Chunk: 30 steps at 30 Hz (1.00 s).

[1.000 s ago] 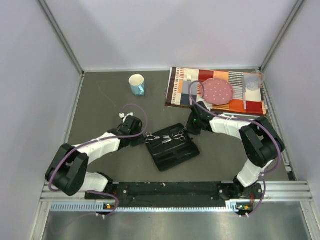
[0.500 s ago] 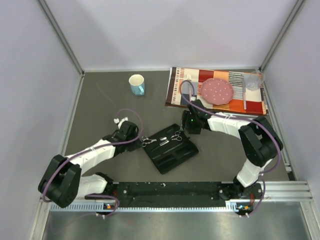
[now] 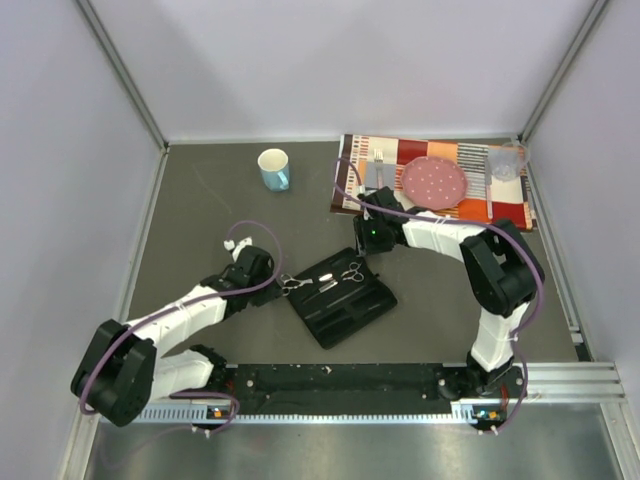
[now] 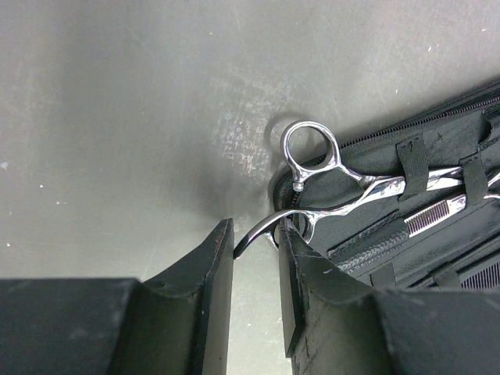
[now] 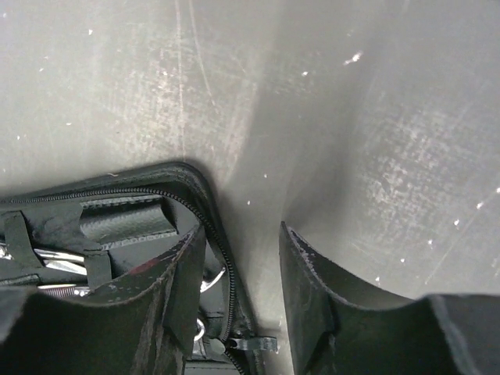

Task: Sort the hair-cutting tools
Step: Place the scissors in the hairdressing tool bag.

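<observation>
Scissors (image 4: 367, 186) sit strapped in the zip case's (image 4: 469, 109) left end. Left gripper (image 4: 256, 234), jaws parted, straddles their tang, apparently for extraction. Right gripper (image 5: 242, 234), likewise parted, straddles the case's far rim, probably bracing it.

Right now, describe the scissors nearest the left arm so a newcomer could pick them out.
Find the open black case on the table. At its left corner lie silver scissors, one finger ring poking past the case edge and a handle hook between the jaws of the left gripper. The other scissors lie farther right, near the case's far corner.
</observation>
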Motion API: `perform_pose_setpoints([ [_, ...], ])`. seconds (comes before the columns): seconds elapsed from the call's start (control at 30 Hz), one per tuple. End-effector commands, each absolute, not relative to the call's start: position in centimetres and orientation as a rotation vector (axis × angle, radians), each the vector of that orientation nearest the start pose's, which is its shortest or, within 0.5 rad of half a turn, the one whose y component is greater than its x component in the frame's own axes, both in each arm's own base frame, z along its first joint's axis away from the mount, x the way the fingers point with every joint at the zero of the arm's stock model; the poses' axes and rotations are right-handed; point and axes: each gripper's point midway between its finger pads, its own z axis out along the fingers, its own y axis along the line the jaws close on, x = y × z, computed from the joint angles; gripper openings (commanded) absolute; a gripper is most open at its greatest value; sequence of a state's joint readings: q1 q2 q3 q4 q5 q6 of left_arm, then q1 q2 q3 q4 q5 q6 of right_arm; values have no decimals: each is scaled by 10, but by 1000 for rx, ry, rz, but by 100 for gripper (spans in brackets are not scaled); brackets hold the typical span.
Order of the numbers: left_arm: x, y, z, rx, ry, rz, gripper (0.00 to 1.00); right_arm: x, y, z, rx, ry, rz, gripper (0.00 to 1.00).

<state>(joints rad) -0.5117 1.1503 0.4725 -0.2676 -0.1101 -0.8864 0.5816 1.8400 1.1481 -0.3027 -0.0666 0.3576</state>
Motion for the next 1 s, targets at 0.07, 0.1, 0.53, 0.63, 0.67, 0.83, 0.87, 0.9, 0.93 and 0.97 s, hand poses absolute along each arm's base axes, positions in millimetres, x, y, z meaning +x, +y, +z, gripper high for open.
perform_pose_setpoints([
  [0.07, 212, -128, 18, -488, 2555, -340, 12, 332, 272, 30, -515, 2562, 542, 38],
  [0.1, 211, -128, 18, -483, 2555, -345, 12, 331, 271, 31, -528, 2558, 541, 37],
  [0.53, 201, -123, 12, -547, 2555, -349, 7, 324, 254, 4, -104, 2719, 415, 0],
  [0.63, 200, -121, 12, -568, 2542, -350, 7, 318, 238, 3, 51, 2725, 344, 0],
  [0.67, 199, -120, 12, -578, 2541, -344, 7, 317, 232, 2, 84, 2723, 314, 0],
  [0.83, 196, -115, 13, -610, 2523, -335, 7, 312, 209, 3, 199, 2692, 211, 0],
  [0.87, 195, -114, 13, -624, 2519, -338, 7, 312, 208, 5, 207, 2685, 212, 0],
  [0.9, 194, -114, 13, -632, 2516, -339, 7, 312, 207, 5, 212, 2684, 208, 0],
  [0.93, 193, -113, 13, -641, 2509, -339, 7, 311, 208, 5, 216, 2685, 211, 0],
  [0.97, 193, -113, 14, -656, 2504, -346, 7, 311, 207, 5, 218, 2685, 209, 0],
])
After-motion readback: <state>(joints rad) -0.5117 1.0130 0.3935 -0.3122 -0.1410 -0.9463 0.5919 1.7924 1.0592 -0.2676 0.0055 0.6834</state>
